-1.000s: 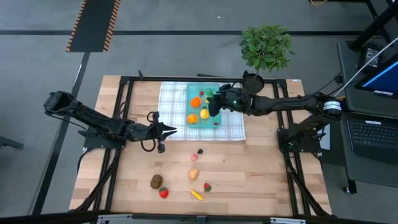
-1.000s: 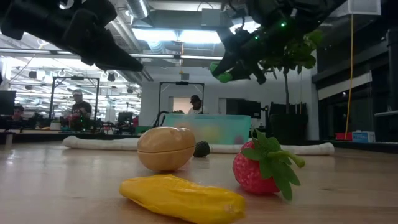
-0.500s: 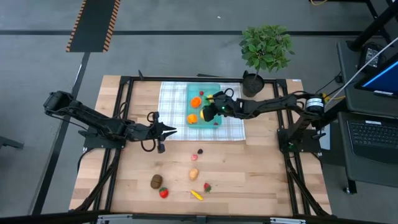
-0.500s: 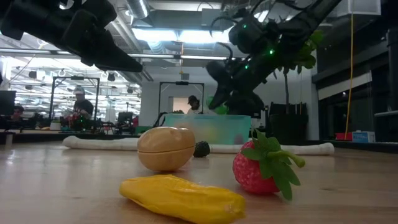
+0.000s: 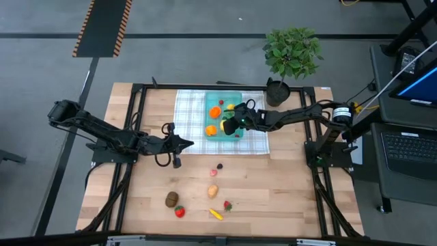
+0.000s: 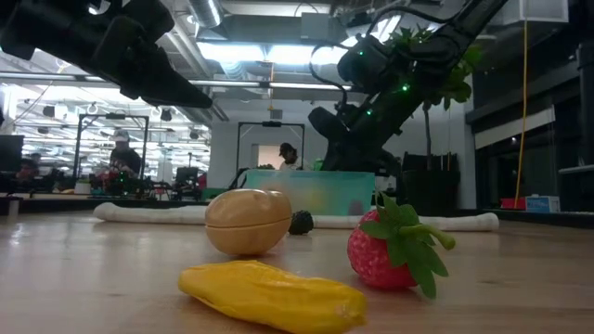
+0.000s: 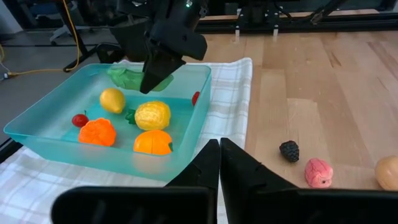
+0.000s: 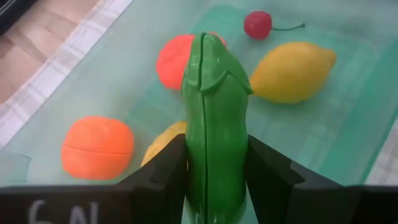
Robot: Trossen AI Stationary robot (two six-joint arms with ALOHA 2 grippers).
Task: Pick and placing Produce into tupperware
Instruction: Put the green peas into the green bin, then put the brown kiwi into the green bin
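Holding: my right gripper [image 8: 214,180] is clamped on the green cucumber [image 8: 214,112], low in the centre of the right wrist frame, one dark finger [image 8: 163,168] on each flank.
Cucumber and fingers: the lower end sits pinched between my pads; most of its length sticks forward past my fingertips, pointing into the tupperware.
Handling: I judge it a light, stiff, smooth plastic toy. It should not crush, but the glossy skin could let it swivel in a narrow pinch. A hold across the middle of its width, as now, seems the safest.
Tupperware: the teal tupperware [image 5: 235,97] lies centre-upper in the high frame on the checked cloth [image 5: 188,116]; my right gripper [image 5: 235,123] hangs over its right half.
Already inside: beyond the cucumber tip I see an orange half [image 8: 98,148] lower left, a reddish-orange piece [image 8: 171,59] above it, a lemon [image 8: 292,71] to the right, and a cherry [image 8: 258,23] at the top.
Left gripper: my left gripper [image 7: 219,155], fingers shut on nothing, waits left of centre in the high frame, aimed toward the tupperware.
Farther out: on the bare wood, lower centre of the high frame, a blackberry [image 5: 220,165], a potato [image 5: 213,192], a kiwi [image 5: 171,199], two strawberries [image 5: 180,212] and a yellow piece [image 5: 216,214] are not yet collected.
Risk: released from this height, the cucumber may bounce off the lemon.
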